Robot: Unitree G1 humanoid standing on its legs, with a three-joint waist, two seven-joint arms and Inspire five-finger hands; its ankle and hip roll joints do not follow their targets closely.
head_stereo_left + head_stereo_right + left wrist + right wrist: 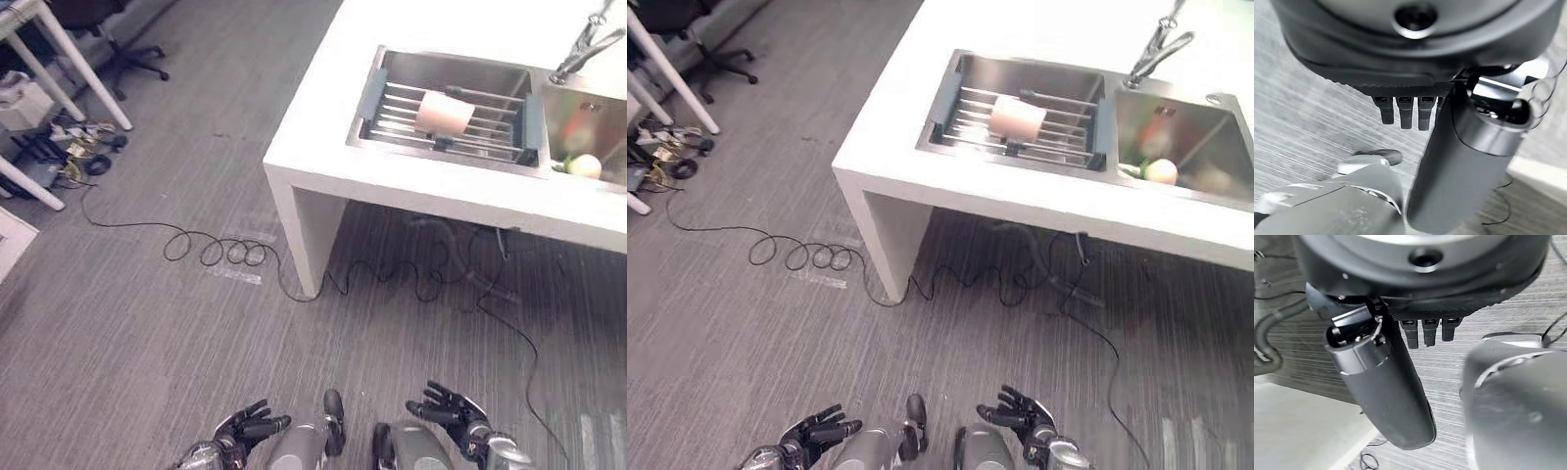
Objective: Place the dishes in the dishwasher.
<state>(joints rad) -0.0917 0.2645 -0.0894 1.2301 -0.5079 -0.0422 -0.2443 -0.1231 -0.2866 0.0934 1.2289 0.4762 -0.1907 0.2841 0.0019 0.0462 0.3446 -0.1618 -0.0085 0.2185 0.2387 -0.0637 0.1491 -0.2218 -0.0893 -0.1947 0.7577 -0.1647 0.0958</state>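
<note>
- Dishes are showing as one pale pink cup (445,114), lying on its side on the metal rack (446,122) that is sitting across the left basin of the sink (392,67).
- Taking the sink as the landmark, and going left to right: well to its left, across the grey carpet (147,294), white table legs (73,64) are standing with a black office chair (122,44) beside them and a clutter of small things (73,142) lying at their feet.
- Nearer the sink, a white counter (323,147) is carrying it, with its leg reaching down to the carpet.
- Right of the rack, a metal tap (588,44) is rising behind the sink's dividing wall.
- In the right basin, a pale round thing (585,165) is lying; what it is cannot be told.
- Well below the sink, low over the carpet, the left hand (245,428) is hanging with its fingers relaxed and holding nothing.
- To its right, the right hand (449,408) is hanging likewise, its fingers (1423,331) loosely spread and its grasp empty, far from the cup.
</note>
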